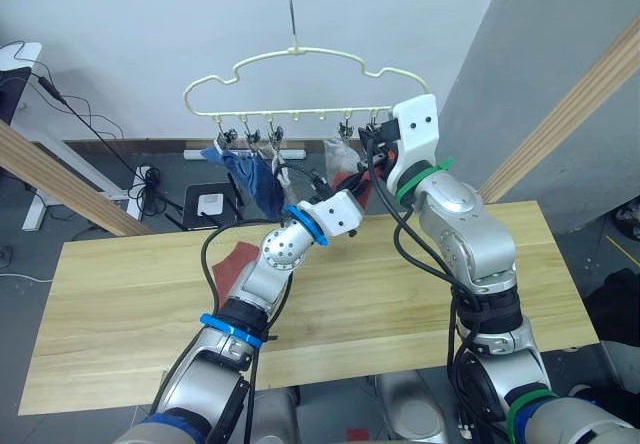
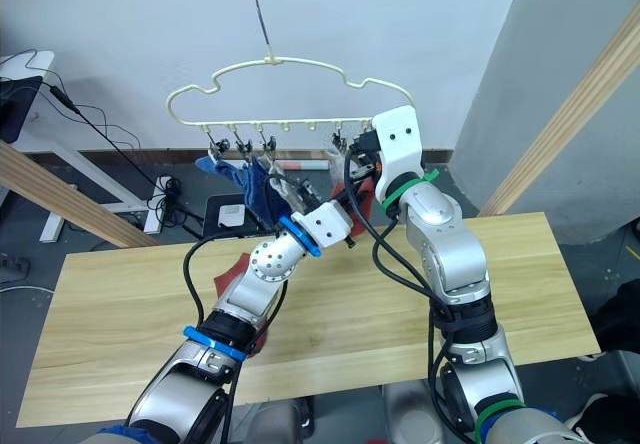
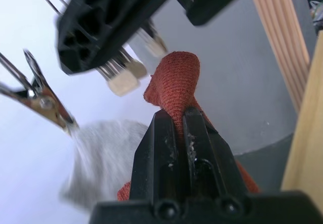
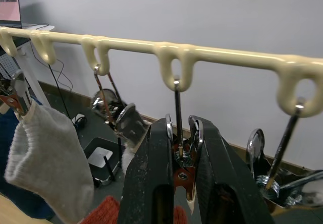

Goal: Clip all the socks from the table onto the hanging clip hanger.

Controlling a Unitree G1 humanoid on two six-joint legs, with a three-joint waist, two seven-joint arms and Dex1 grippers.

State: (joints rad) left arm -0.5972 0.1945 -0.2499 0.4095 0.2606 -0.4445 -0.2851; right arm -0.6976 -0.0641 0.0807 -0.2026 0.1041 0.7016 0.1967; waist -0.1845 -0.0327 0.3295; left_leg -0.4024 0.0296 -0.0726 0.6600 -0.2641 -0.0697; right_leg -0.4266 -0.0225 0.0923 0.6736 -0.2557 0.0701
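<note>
Count at the cream-yellow wavy plastic clip hanger (image 1: 290,74): its bottom bar carries a row of small silver metal clips, roughly seven loops by my reading of the head view, though the ones behind my right wrist are hard to separate. Hanging already: two blue knit socks (image 1: 252,179) bunched together at the left end, dark against the wall, and two light grey knit socks (image 4: 48,156) pinned by the edge, one right beside the blue and one further along. One rust-red knit sock (image 3: 174,90) is pinched between my left gripper (image 3: 182,125) fingers, jaws closed tight on the fabric, its cuff pushed up just under the clips. My right gripper (image 4: 181,148) is closed around one silver clip (image 4: 180,156), squeezing its handles from both sides, directly below a hanger loop. A second rust-red sock (image 1: 232,264) lies flat on the long light wooden plank table (image 1: 120,314), partly hidden behind my left forearm, near the back edge. That makes six socks I can count. The two grippers sit nearly touching under the right half of the hanger, so working room there is tight; the middle loops between the two grey socks have no clips.
</note>
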